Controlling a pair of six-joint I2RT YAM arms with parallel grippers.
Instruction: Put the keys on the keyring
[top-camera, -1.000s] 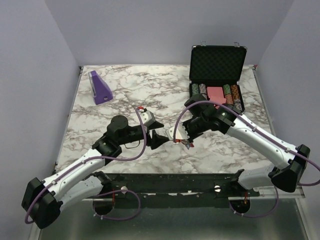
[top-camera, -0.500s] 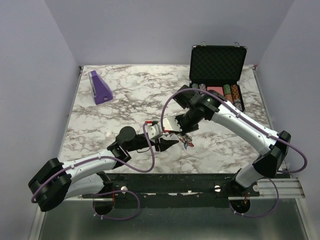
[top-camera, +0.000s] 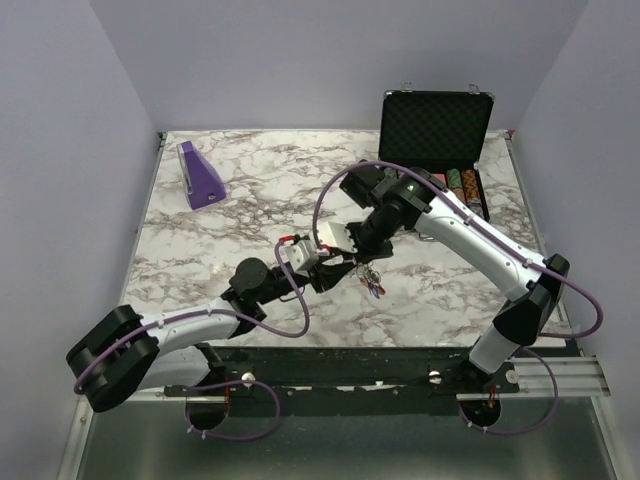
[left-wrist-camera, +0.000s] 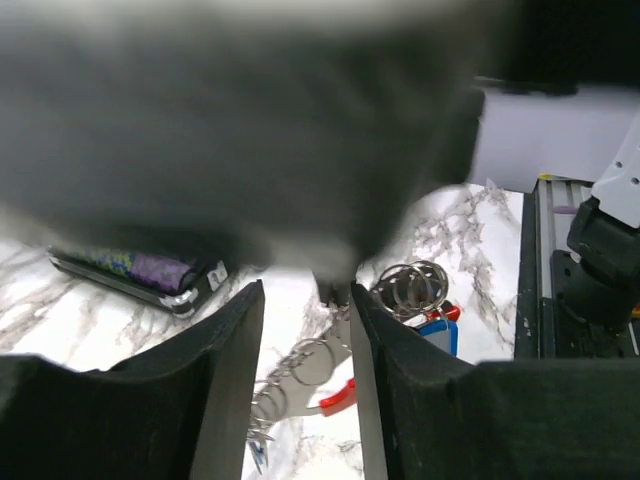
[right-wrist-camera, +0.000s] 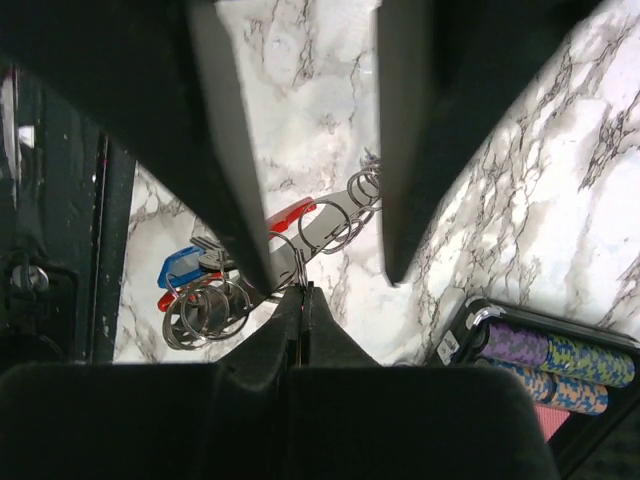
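The keyring (right-wrist-camera: 322, 226) is a bunch of thin metal rings with a red crescent (right-wrist-camera: 290, 213) and a grey tag, hanging well above the marble. A blue key (right-wrist-camera: 183, 266) lies at its lower end by more rings. My right gripper (right-wrist-camera: 303, 292) is shut, pinching one thin ring. My left gripper (left-wrist-camera: 305, 296) stands open, one finger (left-wrist-camera: 225, 385) on each side of the rings (left-wrist-camera: 310, 360) and the red piece (left-wrist-camera: 338, 398). The top view has both grippers meeting mid-table, left (top-camera: 338, 272) and right (top-camera: 355, 258), with the bunch (top-camera: 372, 283) below them.
An open black case (top-camera: 435, 125) with rows of poker chips (top-camera: 430, 182) stands at the back right, close behind my right arm. A purple wedge-shaped object (top-camera: 200, 175) sits at the back left. The table's front rail (top-camera: 400, 365) runs along the front edge.
My left arm has reached right, bringing its narrowing jaws around the bunch. My right gripper has barely moved, still pinching the ring.
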